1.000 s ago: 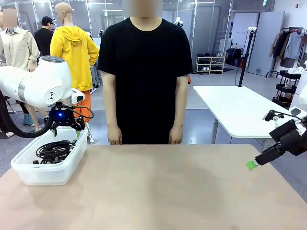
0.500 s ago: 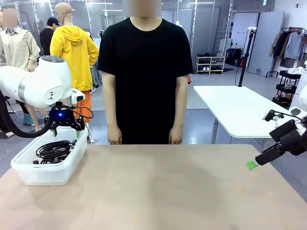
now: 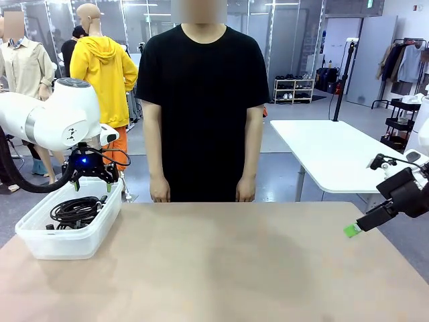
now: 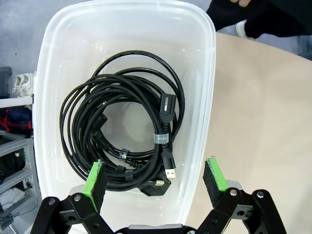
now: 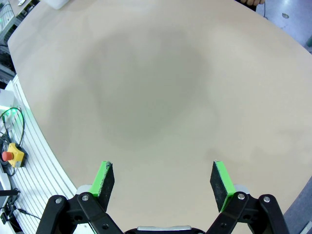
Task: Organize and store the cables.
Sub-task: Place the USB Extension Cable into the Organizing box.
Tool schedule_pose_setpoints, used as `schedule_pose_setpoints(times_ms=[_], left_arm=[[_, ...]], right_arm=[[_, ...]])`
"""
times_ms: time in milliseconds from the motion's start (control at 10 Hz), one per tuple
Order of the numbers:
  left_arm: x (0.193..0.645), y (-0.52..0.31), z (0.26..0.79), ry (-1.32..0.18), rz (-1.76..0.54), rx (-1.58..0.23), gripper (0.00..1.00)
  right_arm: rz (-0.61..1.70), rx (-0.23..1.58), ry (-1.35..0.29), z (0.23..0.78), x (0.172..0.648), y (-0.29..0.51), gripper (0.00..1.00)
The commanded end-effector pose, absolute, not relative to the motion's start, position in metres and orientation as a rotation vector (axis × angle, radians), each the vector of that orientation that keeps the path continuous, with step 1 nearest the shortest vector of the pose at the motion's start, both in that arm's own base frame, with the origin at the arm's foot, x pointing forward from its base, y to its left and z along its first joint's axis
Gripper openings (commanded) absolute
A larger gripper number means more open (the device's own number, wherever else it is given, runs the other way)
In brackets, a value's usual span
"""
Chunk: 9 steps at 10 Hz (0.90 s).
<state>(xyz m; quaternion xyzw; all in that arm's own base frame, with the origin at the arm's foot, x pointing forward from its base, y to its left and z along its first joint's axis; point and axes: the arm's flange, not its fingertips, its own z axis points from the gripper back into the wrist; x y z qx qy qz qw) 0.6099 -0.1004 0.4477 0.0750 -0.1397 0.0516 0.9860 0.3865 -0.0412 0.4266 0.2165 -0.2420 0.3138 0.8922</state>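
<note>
The cables [image 4: 124, 129] lie as black coils piled inside a clear plastic bin [image 4: 204, 73]; silver-tipped plugs show near the bottom of the pile. In the front view the same cables [image 3: 75, 211] rest in the bin [image 3: 64, 245] at the table's left edge. My left gripper [image 4: 156, 178] hangs open right above the bin, holding nothing; from the front my left gripper [image 3: 94, 180] sits over the bin's far end. At the table's right edge my right gripper [image 3: 352, 229] stands open above bare tabletop, and the right wrist view has my right gripper [image 5: 163, 178] empty.
A person in a black shirt stands at the far side, hands [image 3: 159, 194] hanging down at the table edge. The tan tabletop [image 3: 234, 261] stretches between the two arms. A white table [image 3: 328, 151] stands behind on the right.
</note>
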Motion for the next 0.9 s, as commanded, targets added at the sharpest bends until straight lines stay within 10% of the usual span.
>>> schedule_pose_setpoints(times_ms=[0,800], left_arm=[[0.6105,-0.1002,0.4496,-0.284,0.100,0.161,1.00],[0.6105,-0.1002,0.4496,-0.284,0.100,0.161,1.00]], right_arm=[[0.636,0.454,-0.495,0.4278,0.3870,-0.0396,1.00],[0.636,0.454,-0.495,0.4278,0.3870,-0.0396,1.00]])
